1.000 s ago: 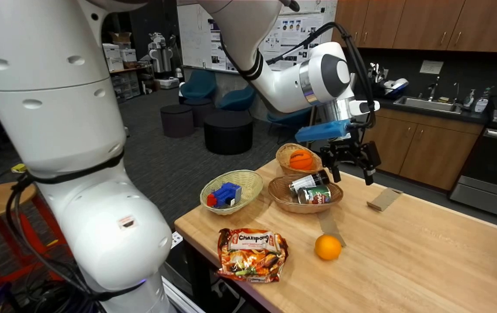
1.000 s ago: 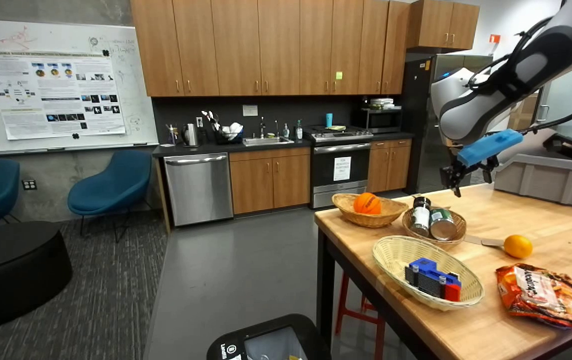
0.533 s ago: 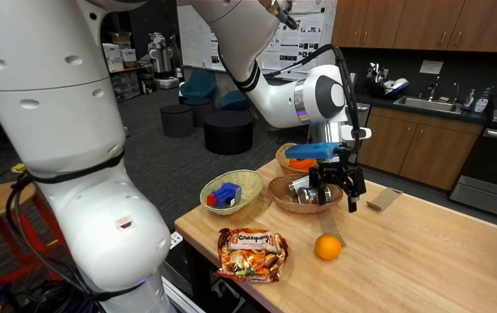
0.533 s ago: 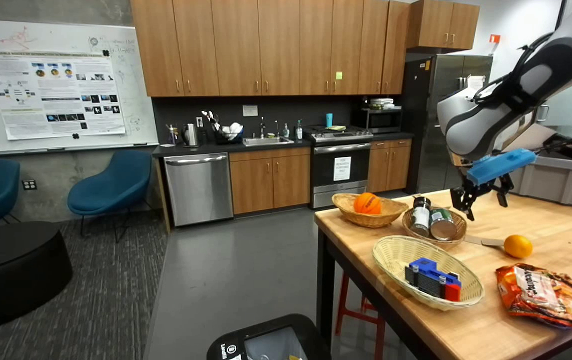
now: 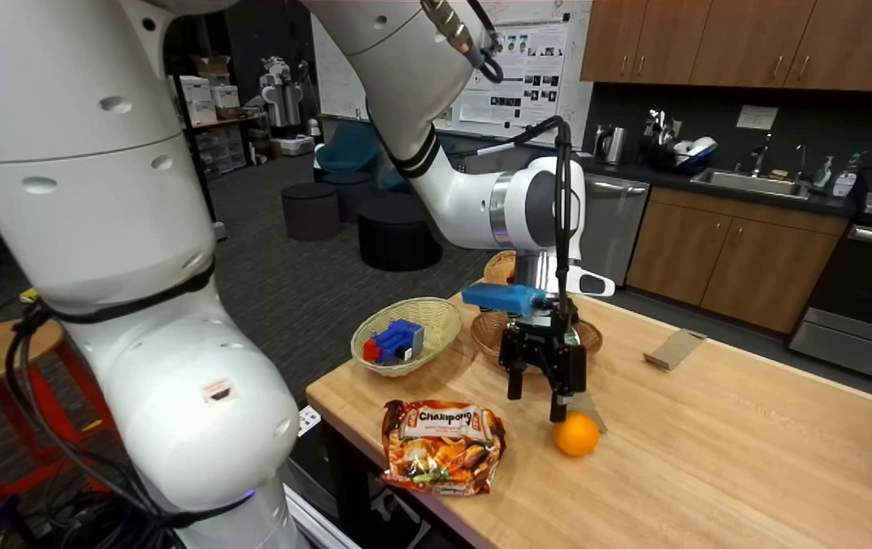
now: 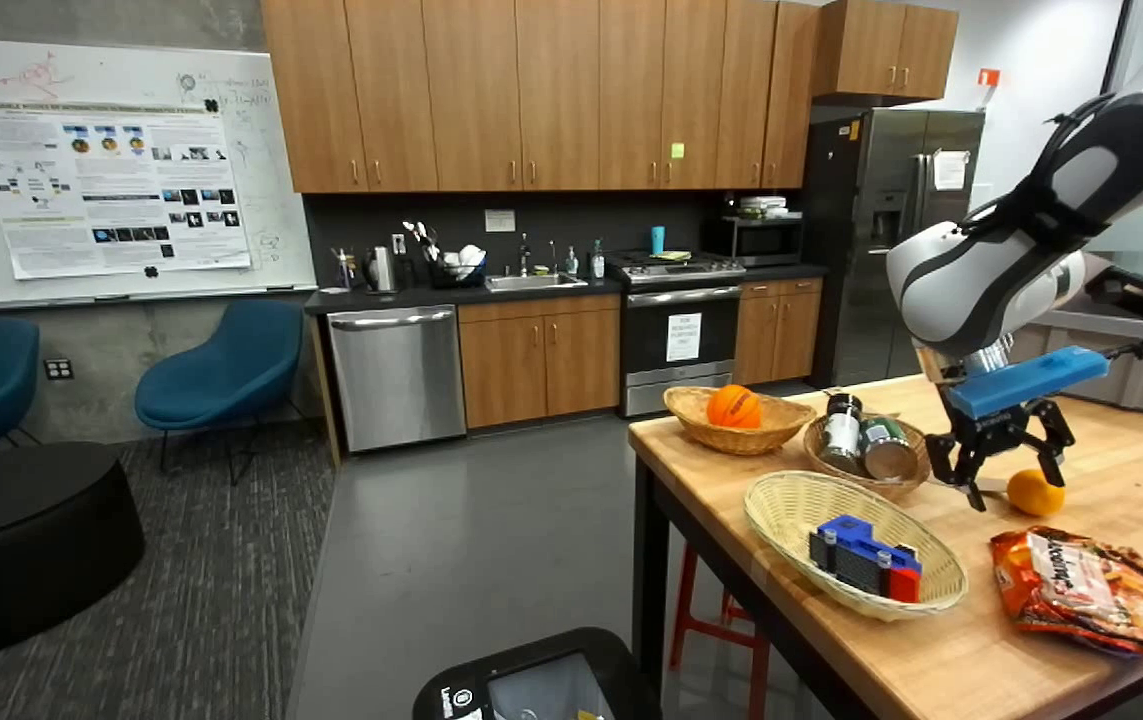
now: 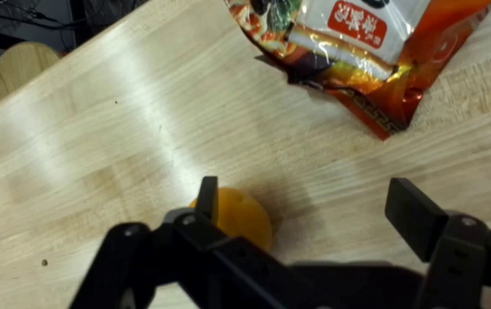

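Hand (image 5: 536,398): spread wide, nothing gripped; I hang low over the tabletop (image 5: 710,457), nearest the orange (image 5: 575,435).
Orange: on tabletop, right of noodle pack (image 5: 443,450) & apart from it in an exterior view; wrist view has it partly hidden under my left finger (image 7: 205,197); contact, can't tell.
Brown basket (image 5: 487,339): far side, partly hidden behind my hand.
Step at orange: prob. alignment, no grasp yet.
Gap btwn fingers: to take orange, I'd need a shift left per wrist view so it's centred, then straight down, tips clear of its skin.
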`<state>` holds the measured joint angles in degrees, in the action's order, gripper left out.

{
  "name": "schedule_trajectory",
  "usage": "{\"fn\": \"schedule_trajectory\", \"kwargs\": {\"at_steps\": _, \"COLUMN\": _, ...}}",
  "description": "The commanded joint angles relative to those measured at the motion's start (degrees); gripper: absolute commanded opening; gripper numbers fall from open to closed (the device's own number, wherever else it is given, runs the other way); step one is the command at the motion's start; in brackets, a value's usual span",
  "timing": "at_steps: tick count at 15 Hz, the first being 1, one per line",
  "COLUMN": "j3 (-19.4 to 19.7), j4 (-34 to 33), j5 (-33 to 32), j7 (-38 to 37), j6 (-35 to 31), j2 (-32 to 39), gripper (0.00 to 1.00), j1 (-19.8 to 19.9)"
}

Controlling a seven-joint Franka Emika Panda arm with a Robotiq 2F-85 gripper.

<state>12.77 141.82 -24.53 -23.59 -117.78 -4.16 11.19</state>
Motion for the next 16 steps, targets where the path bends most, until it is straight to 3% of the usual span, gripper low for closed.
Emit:
{"fn": "schedule_trajectory", "kwargs": {"at_steps": 1, "j3": -1.1, "j4": 0.9, "j5": -0.7, "j7": -2.3, "j6": 2.3, "j2": -1.8, "gripper": 0.69, "j1": 0.5}}
{"fn": "schedule_trajectory", "kwargs": {"at_steps": 7, "j3": -1.3, "j4": 0.4, "j5": -2.1, "j7": -2.8, "j6": 2.6, "j2": -1.5, "gripper": 0.21, "j1": 0.6}}
{"fn": "schedule_trajectory", "kwargs": {"at_steps": 10, "j3": -1.5, "j4": 0.7, "j5": -0.7, "j7": -2.0, "j6": 1.0, "j2": -1.3, "gripper": 0.01, "j1": 0.1}}
{"fn": "schedule_trajectory", "kwargs": {"at_steps": 14, "j3": -3.8, "j4": 0.1, "j5": 0.5, "j7": -2.1, "j6": -1.3, "j2": -1.1, "gripper": 0.00, "j1": -1.5}}
{"fn": "schedule_trajectory", "kwargs": {"at_steps": 16, "j3": -4.8, "j4": 0.0, "j5": 4.4, "j7": -2.8, "j6": -2.9, "j2": -0.3, "gripper": 0.00, "j1": -2.3}}
